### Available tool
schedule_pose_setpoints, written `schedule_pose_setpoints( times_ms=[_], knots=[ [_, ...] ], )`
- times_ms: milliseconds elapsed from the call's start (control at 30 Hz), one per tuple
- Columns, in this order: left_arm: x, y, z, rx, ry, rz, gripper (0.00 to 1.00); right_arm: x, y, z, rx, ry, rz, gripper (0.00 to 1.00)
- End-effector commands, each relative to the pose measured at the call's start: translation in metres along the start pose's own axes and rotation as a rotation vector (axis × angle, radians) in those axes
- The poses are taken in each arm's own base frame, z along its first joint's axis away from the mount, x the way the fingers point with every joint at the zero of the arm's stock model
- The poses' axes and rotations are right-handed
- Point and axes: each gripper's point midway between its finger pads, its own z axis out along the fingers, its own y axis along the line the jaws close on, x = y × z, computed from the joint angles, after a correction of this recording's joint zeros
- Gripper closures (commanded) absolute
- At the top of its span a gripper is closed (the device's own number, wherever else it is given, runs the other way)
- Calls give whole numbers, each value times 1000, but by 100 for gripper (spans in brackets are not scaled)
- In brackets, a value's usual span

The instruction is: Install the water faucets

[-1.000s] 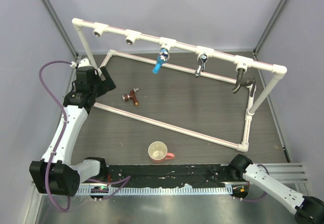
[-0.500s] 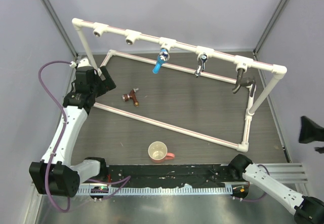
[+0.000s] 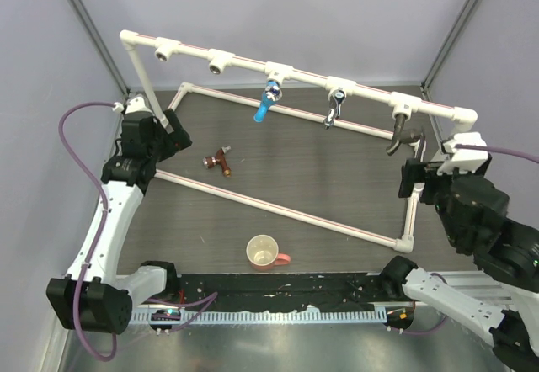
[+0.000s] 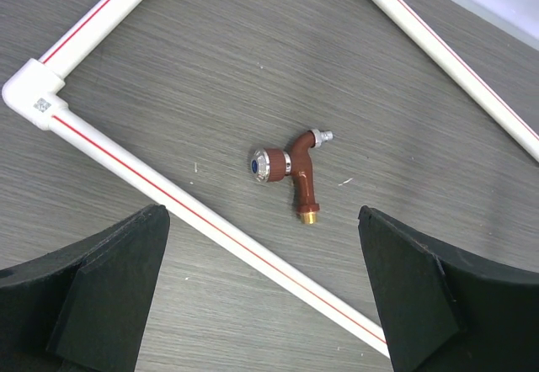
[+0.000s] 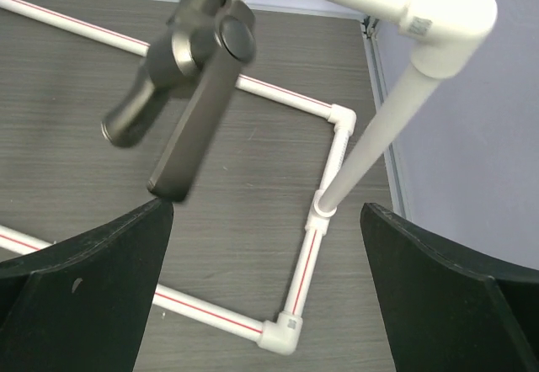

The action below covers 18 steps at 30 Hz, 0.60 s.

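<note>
The reddish-brown copper faucet lies on the dark table inside the white pipe frame; in the left wrist view it is ahead of my fingers, beyond a floor pipe. My left gripper is open and empty, hovering left of it. The blue faucet, chrome faucet and dark faucet hang from the raised rail. My right gripper is open and empty, just below and beside the dark faucet.
The white pipe frame has a raised rail with two bare tee sockets at its left end. Its right post stands close to my right gripper. A cream cup sits near the front edge.
My right arm has swung down into view from the right, and its gripper now stands by the dark faucet. My left gripper has shifted only slightly. The copper faucet has not moved.
</note>
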Motion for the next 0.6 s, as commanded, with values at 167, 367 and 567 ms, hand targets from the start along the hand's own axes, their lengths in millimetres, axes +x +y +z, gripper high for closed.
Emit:
schedule_pose_setpoints(
  times_ms=[167,367,567],
  knots=[
    [-17,-6,-10,57,-55,-26,0,-32,25,41,110,-73,93,0],
    [-19,-4,-11,66,-58,-47,0,-40,47,64,116,-82,102,0],
    [-20,-2,-11,61,-60,-50,0,-40,53,90,146,-94,120,0]
  ],
)
